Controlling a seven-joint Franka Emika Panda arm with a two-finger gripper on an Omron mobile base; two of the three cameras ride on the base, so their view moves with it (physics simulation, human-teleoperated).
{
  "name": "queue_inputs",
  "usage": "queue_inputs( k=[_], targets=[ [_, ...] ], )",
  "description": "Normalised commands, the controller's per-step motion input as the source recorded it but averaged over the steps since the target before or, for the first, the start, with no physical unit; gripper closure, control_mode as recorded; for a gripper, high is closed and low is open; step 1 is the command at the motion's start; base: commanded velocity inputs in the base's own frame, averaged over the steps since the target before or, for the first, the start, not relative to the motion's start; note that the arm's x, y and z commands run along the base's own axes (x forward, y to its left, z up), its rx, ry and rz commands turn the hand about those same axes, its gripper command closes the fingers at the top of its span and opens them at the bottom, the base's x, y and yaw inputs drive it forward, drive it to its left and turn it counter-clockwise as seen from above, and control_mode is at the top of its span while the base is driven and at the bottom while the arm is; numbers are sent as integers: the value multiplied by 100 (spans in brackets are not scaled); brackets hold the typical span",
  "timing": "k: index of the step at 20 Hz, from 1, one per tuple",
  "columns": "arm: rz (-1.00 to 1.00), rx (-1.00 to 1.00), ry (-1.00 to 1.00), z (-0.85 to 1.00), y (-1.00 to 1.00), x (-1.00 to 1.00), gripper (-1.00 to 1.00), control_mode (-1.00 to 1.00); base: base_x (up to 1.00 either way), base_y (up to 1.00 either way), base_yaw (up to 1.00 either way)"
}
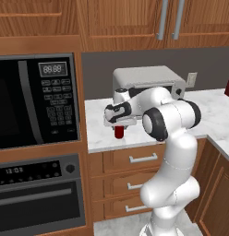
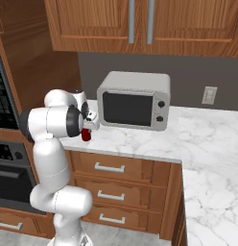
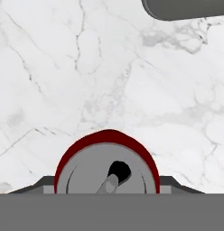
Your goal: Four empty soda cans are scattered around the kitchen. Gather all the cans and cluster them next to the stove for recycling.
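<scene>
A red soda can (image 1: pixel 119 132) stands upright on the white marble counter (image 1: pixel 99 138), just in front of the toaster oven. My gripper (image 1: pixel 119 128) comes down on it from above, and its fingers (image 3: pixel 43 184) press against the can's two sides. In the hand view the can's grey top (image 3: pixel 107 169) with its dark opening sits right between the tips. From the right base view the can (image 2: pixel 86 136) shows below the hand (image 2: pixel 86 130), near the counter's left end. The stove is out of view.
A silver toaster oven (image 1: pixel 148 81) stands close behind the can. A built-in black microwave (image 1: pixel 35 103) and a wall oven (image 1: pixel 38 193) fill the tall cabinet to the left. Drawers (image 2: pixel 109 167) run under the counter, which turns a corner at the right.
</scene>
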Motion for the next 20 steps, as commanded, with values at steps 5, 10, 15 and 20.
queue_inputs(
  k=[5,10,15,20],
  targets=[
    [1,0,-1,5,0,-2,100,-100,0,0,0],
    [4,0,-7,33,-1,-20,100,-100,0,0,0],
    [6,-1,-1,46,-11,-39,100,-100,0,0,0],
    [6,-3,0,39,-15,-49,100,-100,0,0,0]
  ],
)
